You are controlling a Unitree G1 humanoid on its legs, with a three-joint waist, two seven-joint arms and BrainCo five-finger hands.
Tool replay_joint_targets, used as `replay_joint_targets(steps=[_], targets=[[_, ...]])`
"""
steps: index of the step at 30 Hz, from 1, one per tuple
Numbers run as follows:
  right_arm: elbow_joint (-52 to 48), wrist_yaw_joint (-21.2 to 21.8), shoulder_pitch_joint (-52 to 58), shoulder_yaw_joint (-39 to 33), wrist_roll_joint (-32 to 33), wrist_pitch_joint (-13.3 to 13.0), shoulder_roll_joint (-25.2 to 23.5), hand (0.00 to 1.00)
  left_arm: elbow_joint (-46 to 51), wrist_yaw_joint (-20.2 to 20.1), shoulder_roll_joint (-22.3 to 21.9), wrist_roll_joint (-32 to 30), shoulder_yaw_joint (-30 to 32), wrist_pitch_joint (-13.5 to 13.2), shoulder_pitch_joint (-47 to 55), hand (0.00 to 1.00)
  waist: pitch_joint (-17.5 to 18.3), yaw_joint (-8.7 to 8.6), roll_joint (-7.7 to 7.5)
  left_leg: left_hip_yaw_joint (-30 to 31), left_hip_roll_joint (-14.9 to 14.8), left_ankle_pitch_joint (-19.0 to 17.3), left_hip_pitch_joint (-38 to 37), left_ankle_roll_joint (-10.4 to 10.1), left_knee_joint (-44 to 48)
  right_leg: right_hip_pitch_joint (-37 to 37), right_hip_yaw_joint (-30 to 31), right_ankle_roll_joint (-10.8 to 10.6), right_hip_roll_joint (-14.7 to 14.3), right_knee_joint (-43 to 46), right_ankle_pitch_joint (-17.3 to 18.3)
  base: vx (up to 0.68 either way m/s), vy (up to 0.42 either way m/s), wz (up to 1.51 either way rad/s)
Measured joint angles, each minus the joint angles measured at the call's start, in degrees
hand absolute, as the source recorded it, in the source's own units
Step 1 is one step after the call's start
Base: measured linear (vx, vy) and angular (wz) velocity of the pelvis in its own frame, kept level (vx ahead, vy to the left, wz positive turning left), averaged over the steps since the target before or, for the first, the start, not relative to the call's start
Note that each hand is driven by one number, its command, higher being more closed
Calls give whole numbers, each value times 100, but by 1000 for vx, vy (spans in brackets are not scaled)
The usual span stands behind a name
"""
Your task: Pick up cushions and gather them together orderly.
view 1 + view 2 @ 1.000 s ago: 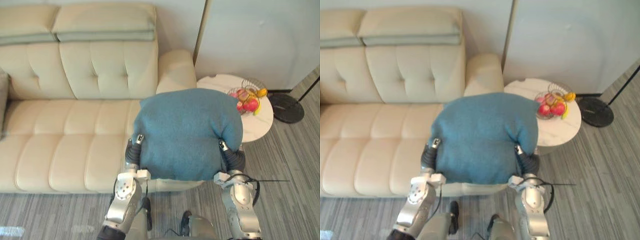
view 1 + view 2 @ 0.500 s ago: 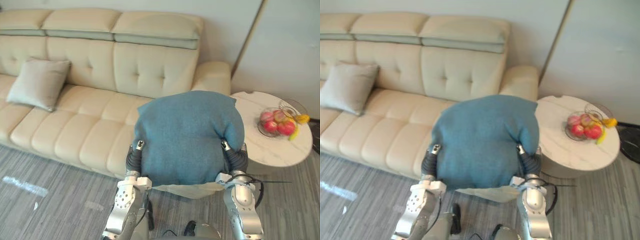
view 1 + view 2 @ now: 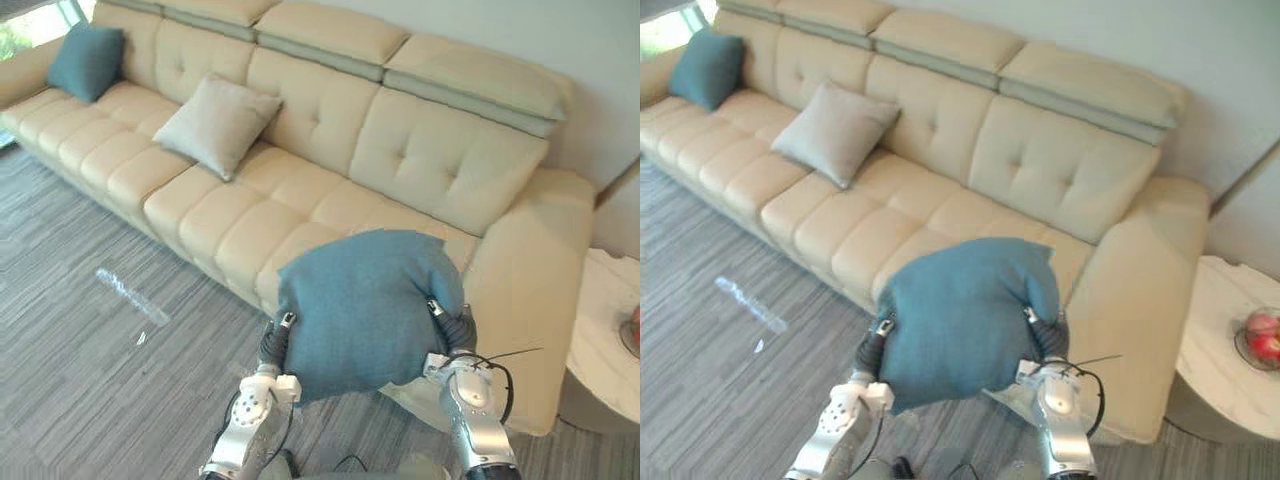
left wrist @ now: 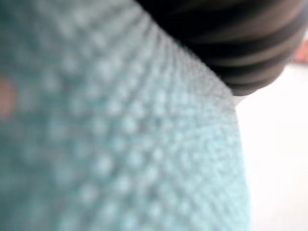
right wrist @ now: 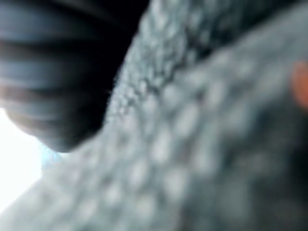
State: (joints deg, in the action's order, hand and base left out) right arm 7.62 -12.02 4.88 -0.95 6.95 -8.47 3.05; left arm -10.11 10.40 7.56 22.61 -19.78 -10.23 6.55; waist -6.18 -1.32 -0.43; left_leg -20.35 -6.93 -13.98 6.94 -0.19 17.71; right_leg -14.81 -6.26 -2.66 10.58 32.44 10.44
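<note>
Cushion, large teal knitted (image 3: pixel 368 305), was held up between left hand (image 3: pixel 272 345) and right hand (image 3: pixel 460 332), both visible at its sides, gripping the fabric, before long cream leather sofa (image 3: pixel 330 205) bearing square beige cushion (image 3: pixel 217 124) and, farthest, small teal cushion (image 3: pixel 86 60).
</note>
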Motion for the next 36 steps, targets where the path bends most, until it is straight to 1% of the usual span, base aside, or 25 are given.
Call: replay_joint_targets(steps=[1,2,3,4,5,7,9,11,12,13,14,15,16,19,20,21,22,25,27,28,30,31,33,34,36], targets=[[-10,16,-2,3,3,-18,17,100,21,0,-1,-8,-18,-1,-16,100,5,-93,-32,60,154,58,-140,2,-203,-225,109,27,-410,-280,57,109,16,49],[-14,13,-3,2,13,-30,38,100,46,0,0,-10,-39,0,-27,100,1,-142,-26,94,198,77,-173,-30,-252,-310,105,28,-538,-446,41,196,-28,71],[-33,-2,2,-16,50,-51,90,100,129,0,7,-11,-98,0,-60,100,2,-201,-45,275,358,74,-192,-50,-264,-437,240,120,-780,-1100,-268,152,-32,66],[-55,-9,16,-39,55,-52,100,100,136,1,9,-15,-137,0,-98,100,-11,-256,-66,393,421,50,-185,-58,-226,-457,355,285,-815,-1249,-573,207,-67,81],[-152,-34,68,-137,95,-48,217,100,210,4,-114,-26,-240,61,-147,100,-16,-282,110,715,364,-82,-85,-149,-118,-383,378,364,-918,-1174,-549,182,-30,52],[-705,-43,404,-244,205,-34,180,100,297,3,-166,-58,-345,61,-203,100,-14,-260,193,1000,228,-93,-99,-215,-48,-302,270,378,-953,-1060,-414,291,-24,73],[-1244,-42,786,-337,219,-35,138,100,300,-43,-168,-61,-448,61,-248,100,-29,-252,189,1029,50,-87,-53,-226,445,16,16,411,-994,-1094,-309,261,-93,84],[-1727,-42,1083,-336,224,-44,153,100,415,-70,-166,-60,-509,62,-183,100,-60,-191,207,994,-240,-30,292,-134,1836,444,0,470,-1109,-1113,-205,268,-86,38],[-2033,-41,1191,-324,225,-58,142,100,644,-78,-161,-61,-506,55,-72,100,-78,-131,172,944,-399,132,591,-21,2790,728,101,593,-1131,-1156,47,233,-3,-8],[-2152,-40,1206,-324,226,-105,151,100,772,-92,-165,-62,-506,41,-16,100,-92,-68,141,870,-497,142,730,-28,3183,838,221,597,-1135,-1202,239,195,53,-23],[-2210,-41,1186,-334,228,-144,169,100,831,-110,-192,-62,-507,31,9,100,-102,-4,174,828,-618,58,784,-72,3347,854,265,611,-1178,-1168,286,155,95,-45],[-2267,-42,1141,-329,262,-242,141,100,931,-177,-212,-61,-499,-17,34,100,-75,56,232,796,-767,-243,949,-77,3147,898,459,631,-1195,-1178,364,135,107,-45],[-2275,-42,1122,-329,267,-247,143,100,952,-182,-214,-61,-491,-39,38,100,-74,83,224,805,-763,-319,993,-75,2959,898,537,615,-1170,-1196,376,143,139,-53],[-2254,-43,1042,-275,273,-236,142,100,956,-183,-215,-57,-479,-39,142,100,-79,208,212,1218,-528,-322,1048,-190,1602,983,1100,500,-1071,-1368,443,154,244,-71],[-2251,-42,1034,-251,275,-233,142,100,958,-182,-218,-57,-480,-33,202,100,-78,227,204,1496,-400,-222,1044,-330,1173,996,1280,390,-1020,-1351,505,191,349,-101],[-2247,-41,1027,-220,278,-228,139,100,975,-180,-213,-57,-480,-33,278,100,-71,275,213,1702,-291,131,944,-609,876,974,1578,176,-967,-1236,644,255,462,-112],[-2223,-40,1032,-187,278,-224,116,100,976,-179,-195,-57,-476,-37,315,100,-43,291,200,1645,-202,163,874,-626,951,986,1751,107,-929,-1188,686,238,395,-108],[-2245,-36,1132,-106,314,-210,-13,100,1022,-179,-138,-59,-461,-33,366,100,71,243,-54,924,-50,-187,892,-247,1471,830,2436,-218,-644,-1062,585,283,458,-87],[-2245,-25,1126,-104,313,-209,-71,100,1043,-178,-128,-59,-434,-33,368,100,75,251,-101,597,-49,-262,811,-115,1549,589,2548,-481,-591,-748,422,192,381,-95],[-2239,-22,1132,-83,313,-197,-108,100,1047,-176,-126,-59,-405,-29,371,100,65,276,-95,363,-57,-323,616,-8,1496,382,2492,-642,-587,-400,259,117,233,-91],[-2225,18,1132,-68,313,-192,-119,100,1048,-176,-109,-60,-366,-27,378,100,58,290,-84,63,-67,-348,269,29,1317,177,2047,-669,-506,33,258,127,207,-93],[-2220,48,1114,-69,313,-200,-149,100,1059,-176,-101,-65,-338,-54,371,100,70,287,-63,-216,-99,-352,-37,21,983,-40,1324,-602,-466,137,340,114,140,-89],[-2136,83,1032,-65,312,-238,-186,100,1067,-176,-101,-65,-278,-83,354,100,83,287,-55,-391,-148,-364,-152,-10,768,-225,798,-495,-480,-5,379,56,47,-70],[-1955,102,880,-64,310,-275,-208,100,1062,-176,-91,-64,-222,-88,325,100,94,273,-74,-456,-156,-386,-198,-55,640,-377,341,-333,-476,-237,313,51,-44,-62],[-1372,104,588,-65,314,-305,-207,100,978,-176,6,-60,-188,-82,297,100,177,116,-241,-539,-11,-357,-211,-161,545,-452,-96,166,-450,-1057,-348,78,-96,-32]])
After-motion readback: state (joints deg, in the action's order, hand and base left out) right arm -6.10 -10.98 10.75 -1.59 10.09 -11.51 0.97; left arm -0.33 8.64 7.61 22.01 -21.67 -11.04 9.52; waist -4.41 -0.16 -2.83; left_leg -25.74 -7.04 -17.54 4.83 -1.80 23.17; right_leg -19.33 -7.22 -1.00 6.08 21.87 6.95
